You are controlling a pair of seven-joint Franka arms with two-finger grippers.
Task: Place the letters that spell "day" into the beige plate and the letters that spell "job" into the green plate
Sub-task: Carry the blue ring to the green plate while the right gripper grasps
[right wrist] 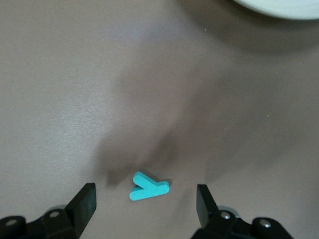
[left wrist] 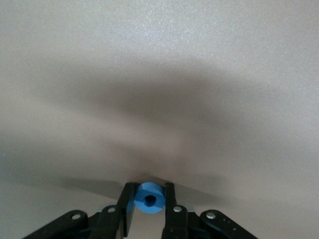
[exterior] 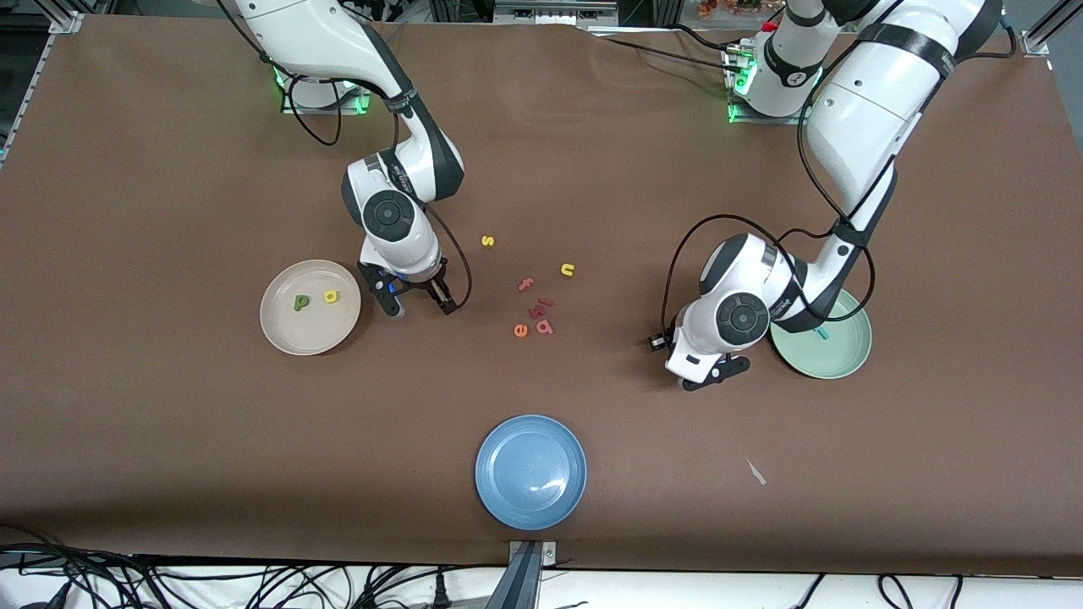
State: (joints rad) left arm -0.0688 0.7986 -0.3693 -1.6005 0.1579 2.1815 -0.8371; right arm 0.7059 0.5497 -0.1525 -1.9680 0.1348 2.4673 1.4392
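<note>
Remaining: teal "y" [right wrist: 148,186] lies on the table between the right gripper's [right wrist: 146,201] spread fingers, beside the beige plate [exterior: 279,331] holding two letters; blue "o" [left wrist: 149,198] is clamped in the left gripper [left wrist: 149,201] near the green plate [exterior: 838,359], where a teal letter lies; red "b" [exterior: 544,326] untouched.

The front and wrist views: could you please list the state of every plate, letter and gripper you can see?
beige plate: holds green letter and yellow letter
green plate: holds teal "j"
blue plate: on the table
blue "o": clamped in the left gripper
teal "y": flat on the table, between the open jaws of the right gripper
red "b": loose on the table
</note>
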